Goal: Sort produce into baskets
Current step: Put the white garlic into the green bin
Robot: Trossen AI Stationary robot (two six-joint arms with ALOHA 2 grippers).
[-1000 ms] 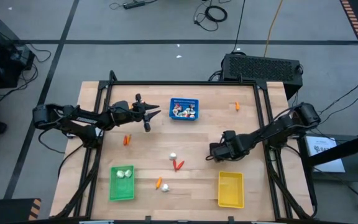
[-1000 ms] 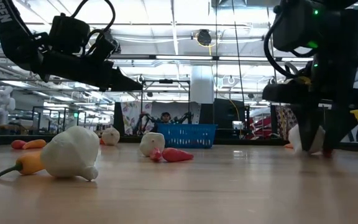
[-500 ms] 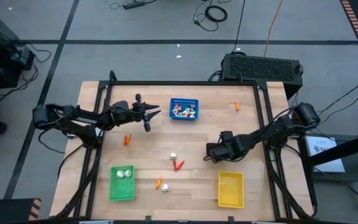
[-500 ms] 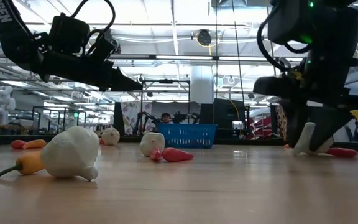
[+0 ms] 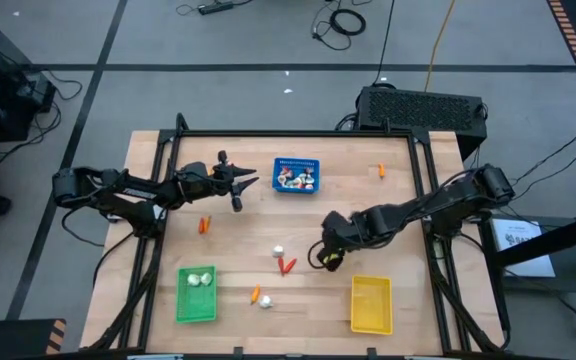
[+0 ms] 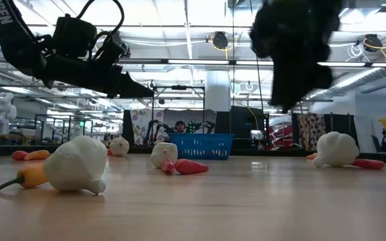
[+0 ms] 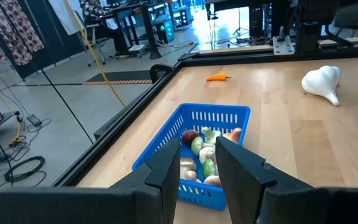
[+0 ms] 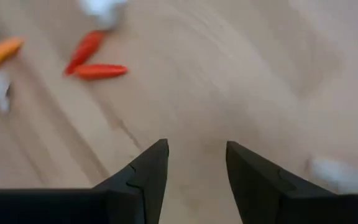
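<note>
The only readable lettering is in the low view: white capital letters "SSEN" run along the dark upper link of the left arm [image 6: 5,19], at the picture's top left corner, where the frame edge cuts the word off at its start. In the high view, a white sheet [image 5: 520,240] lying on a dark grey stand beside the worktop's right edge carries printed marks, but they are too small to make out. Nothing legible shows in either wrist view.
</note>
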